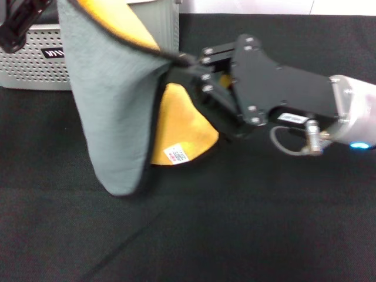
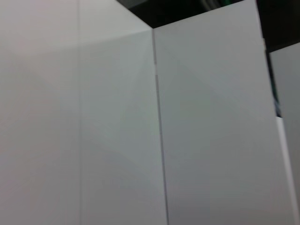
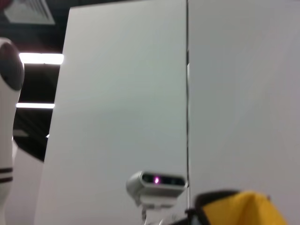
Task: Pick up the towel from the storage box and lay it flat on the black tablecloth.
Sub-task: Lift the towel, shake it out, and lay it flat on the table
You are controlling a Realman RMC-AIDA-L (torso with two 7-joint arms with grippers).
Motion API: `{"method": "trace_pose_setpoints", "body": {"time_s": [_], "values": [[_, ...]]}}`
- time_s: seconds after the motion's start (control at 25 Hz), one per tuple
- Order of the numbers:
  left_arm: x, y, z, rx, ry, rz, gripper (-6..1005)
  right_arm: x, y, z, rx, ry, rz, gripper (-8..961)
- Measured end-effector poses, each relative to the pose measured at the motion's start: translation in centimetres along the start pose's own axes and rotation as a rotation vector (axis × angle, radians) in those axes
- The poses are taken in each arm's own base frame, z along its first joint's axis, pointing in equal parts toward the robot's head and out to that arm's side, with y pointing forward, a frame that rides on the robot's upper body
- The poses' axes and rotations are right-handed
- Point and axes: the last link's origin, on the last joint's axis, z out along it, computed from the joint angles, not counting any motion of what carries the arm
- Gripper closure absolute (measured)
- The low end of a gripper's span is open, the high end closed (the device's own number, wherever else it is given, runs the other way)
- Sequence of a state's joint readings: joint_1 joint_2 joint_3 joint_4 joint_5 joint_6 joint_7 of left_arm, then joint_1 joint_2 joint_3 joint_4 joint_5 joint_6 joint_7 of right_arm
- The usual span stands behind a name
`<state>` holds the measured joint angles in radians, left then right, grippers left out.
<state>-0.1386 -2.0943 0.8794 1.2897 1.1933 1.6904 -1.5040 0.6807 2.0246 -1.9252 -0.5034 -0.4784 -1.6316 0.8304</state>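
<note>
Upright — towel [image 1: 111,111] between both grippers' fingers

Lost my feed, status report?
Right end effector shut on towel edge. Left end effector holds its far corner. Towel hangs above black tablecloth, unspread. Nothing obstructing.
</note>
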Motion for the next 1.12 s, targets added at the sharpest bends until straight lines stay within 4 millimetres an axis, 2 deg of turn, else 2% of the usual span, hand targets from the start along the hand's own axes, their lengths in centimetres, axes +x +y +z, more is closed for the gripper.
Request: {"method": "trace_pose_setpoints", "body": {"time_s": [0.24, 0.4, 0.52, 0.56, 0.72, 1.12], "values": [[-1.5, 0.0, -1.1, 0.025, -0.016, -0.013, 968, -1.6, 0.1, -2.4, 0.049, -0.043, -0.019, 949], [-2.5, 0.7, -1.0, -0.025, -0.042, -0.029, 967, -2.8, -1.2, -3.5, 0.076, -0.012, -0.010, 949], [-3.5, 1.2, -0.9, -0.069, -0.048, -0.061, 967, -3.8, -2.4, -3.4, 0.076, 0.016, -0.024, 949], [-3.8, 1.3, -0.9, -0.078, -0.051, -0.069, 967, -4.6, -3.2, -3.1, 0.074, 0.054, -0.044, 949], [-5.0, 1.9, -0.7, -0.119, -0.076, -0.095, 967, -5.5, -4.2, -2.3, 0.065, 0.130, -0.073, 949], [-7.2, 2.5, 0.5, -0.200, -0.154, -0.140, 966, -8.5, -6.3, 1.8, 0.017, 0.246, -0.212, 949]]}}
